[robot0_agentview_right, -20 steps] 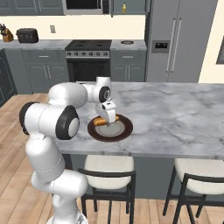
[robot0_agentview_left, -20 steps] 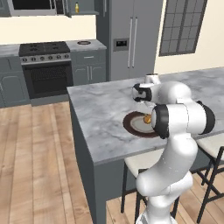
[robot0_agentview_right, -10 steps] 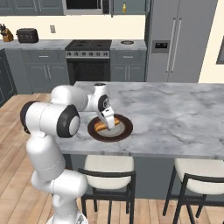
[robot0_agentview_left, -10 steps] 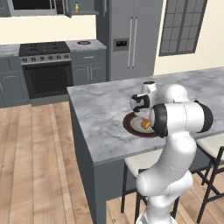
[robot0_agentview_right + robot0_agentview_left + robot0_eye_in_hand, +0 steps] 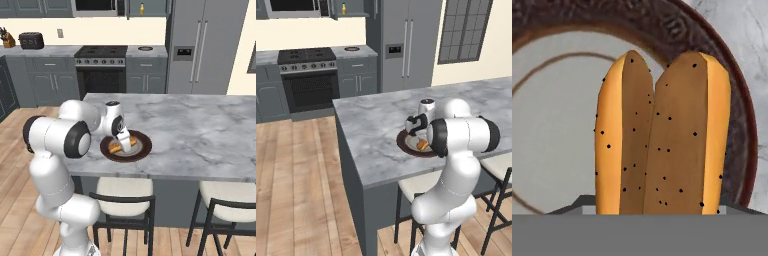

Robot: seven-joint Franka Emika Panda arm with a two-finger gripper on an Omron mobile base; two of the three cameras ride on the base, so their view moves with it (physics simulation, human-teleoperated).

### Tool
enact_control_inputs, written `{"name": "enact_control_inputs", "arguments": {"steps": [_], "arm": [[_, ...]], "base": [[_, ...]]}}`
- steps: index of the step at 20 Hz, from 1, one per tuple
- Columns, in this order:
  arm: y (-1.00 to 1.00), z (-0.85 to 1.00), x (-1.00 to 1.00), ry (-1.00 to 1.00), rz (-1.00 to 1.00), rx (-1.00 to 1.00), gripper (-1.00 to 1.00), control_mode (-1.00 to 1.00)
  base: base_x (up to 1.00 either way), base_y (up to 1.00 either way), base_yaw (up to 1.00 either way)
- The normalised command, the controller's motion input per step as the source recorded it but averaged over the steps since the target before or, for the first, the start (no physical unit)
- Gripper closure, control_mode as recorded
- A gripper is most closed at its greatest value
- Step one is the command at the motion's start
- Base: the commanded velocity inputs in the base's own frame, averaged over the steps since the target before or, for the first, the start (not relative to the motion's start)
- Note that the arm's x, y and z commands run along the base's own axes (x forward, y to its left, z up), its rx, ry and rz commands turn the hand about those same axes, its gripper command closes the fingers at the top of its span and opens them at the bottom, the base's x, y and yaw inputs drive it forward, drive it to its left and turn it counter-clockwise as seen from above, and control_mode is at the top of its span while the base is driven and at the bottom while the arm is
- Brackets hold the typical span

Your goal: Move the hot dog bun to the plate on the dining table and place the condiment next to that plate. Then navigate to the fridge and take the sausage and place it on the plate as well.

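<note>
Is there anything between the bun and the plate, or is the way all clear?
Nothing visible stands in the way. The bun is already right over the plate, inside its dark rim, with the gripper low above it on the grey table. Whether the bun already touches the plate cannot be told.

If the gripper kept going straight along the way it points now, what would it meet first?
The gripper points down at the speckled tan hot dog bun, which fills the hand view held between the fingers, so the bun would likely meet the plate first. Behind the bun lies the round dark-rimmed plate. Whether the bun already rests on it is unclear.
</note>
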Motion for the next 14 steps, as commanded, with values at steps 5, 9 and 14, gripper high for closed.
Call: {"name": "enact_control_inputs", "arguments": {"steps": [5, 9, 14], "arm": [[-0.16, -0.03, 0.15, -0.03, 0.0, 0.0, 1.0, -1.0], [-0.18, -0.01, 0.11, -0.02, 0.0, 0.0, 1.0, -1.0], [-0.01, -0.07, 0.02, -0.09, 0.0, 0.0, -1.0, -1.0]], "base": [[0.0, 0.0, 0.0], [0.0, 0.0, 0.0], [0.0, 0.0, 0.0]]}}
